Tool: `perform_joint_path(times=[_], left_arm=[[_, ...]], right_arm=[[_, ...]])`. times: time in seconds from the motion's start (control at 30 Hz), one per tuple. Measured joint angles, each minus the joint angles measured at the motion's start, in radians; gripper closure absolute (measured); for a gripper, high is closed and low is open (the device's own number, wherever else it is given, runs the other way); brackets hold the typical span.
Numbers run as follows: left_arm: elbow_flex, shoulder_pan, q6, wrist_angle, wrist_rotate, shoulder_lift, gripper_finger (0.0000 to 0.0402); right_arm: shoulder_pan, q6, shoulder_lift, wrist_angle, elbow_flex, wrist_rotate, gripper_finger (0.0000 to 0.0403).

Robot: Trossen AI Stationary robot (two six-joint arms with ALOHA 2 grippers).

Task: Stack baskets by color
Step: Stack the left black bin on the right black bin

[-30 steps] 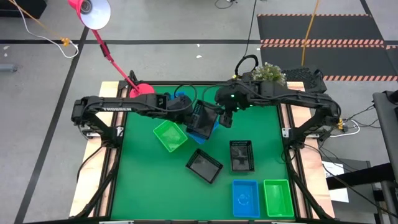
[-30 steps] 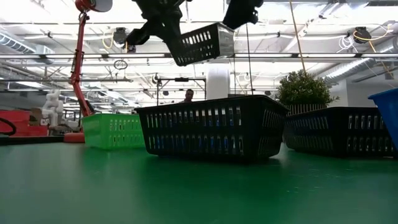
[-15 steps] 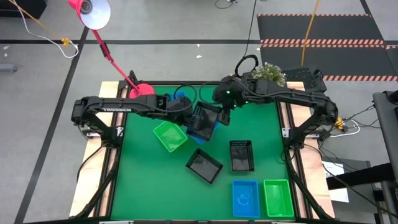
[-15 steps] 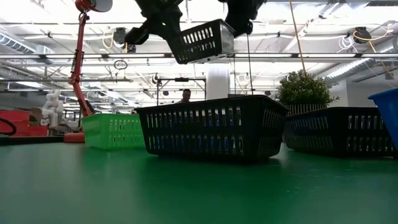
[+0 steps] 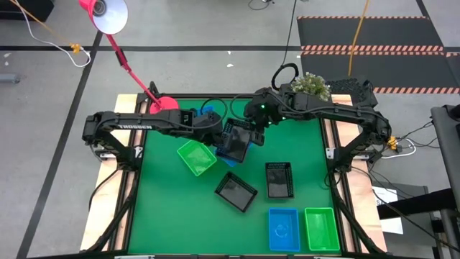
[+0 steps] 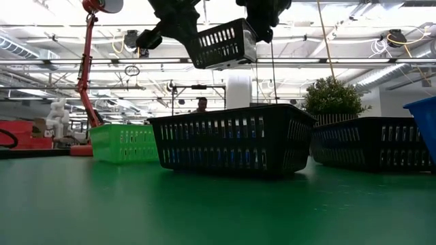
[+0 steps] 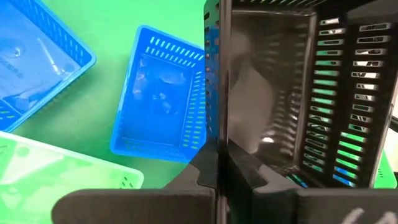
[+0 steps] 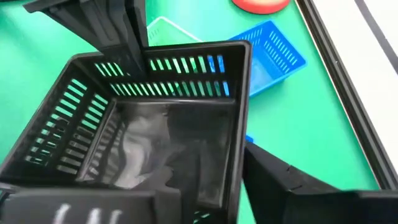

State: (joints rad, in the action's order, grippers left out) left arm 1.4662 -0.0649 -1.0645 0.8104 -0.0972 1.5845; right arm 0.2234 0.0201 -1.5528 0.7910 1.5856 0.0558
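Green table | left arm reads TROSSEN | left jaws clamp raised black basket

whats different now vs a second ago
The right tool has moved in from beside the raised black basket to its wall next to the left tool's and is closing there; whether it grips yet cannot be told. The left tool stays shut on the basket's adjoining wall, holding it in the air. The baskets on the table have not moved.
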Motion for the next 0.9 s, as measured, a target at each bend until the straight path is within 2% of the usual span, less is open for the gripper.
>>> perform_joint_path(times=[0.23,0.5,0.6,0.8,0.9], left_arm=[[0.0,0.002,-0.017,-0.001,0.003,0.0,0.0392],[-0.002,0.008,-0.045,-0.043,0.025,0.0,0.038],[-0.002,0.014,-0.079,-0.095,0.054,0.0,0.0339],[-0.002,0.013,-0.109,-0.139,0.061,-0.007,0.0223],[-0.001,0.01,-0.096,-0.157,0.06,-0.023,0.0184]], right_arm=[[0.001,0.02,0.0,0.003,-0.001,-0.008,0.039],[0.001,0.004,0.002,0.012,-0.057,-0.006,0.0392],[0.002,-0.004,0.003,0.017,-0.059,-0.003,0.0396],[0.013,0.0,0.017,0.052,-0.06,0.009,0.0397],[0.013,0.004,0.027,0.079,-0.06,0.006,0.0398]])
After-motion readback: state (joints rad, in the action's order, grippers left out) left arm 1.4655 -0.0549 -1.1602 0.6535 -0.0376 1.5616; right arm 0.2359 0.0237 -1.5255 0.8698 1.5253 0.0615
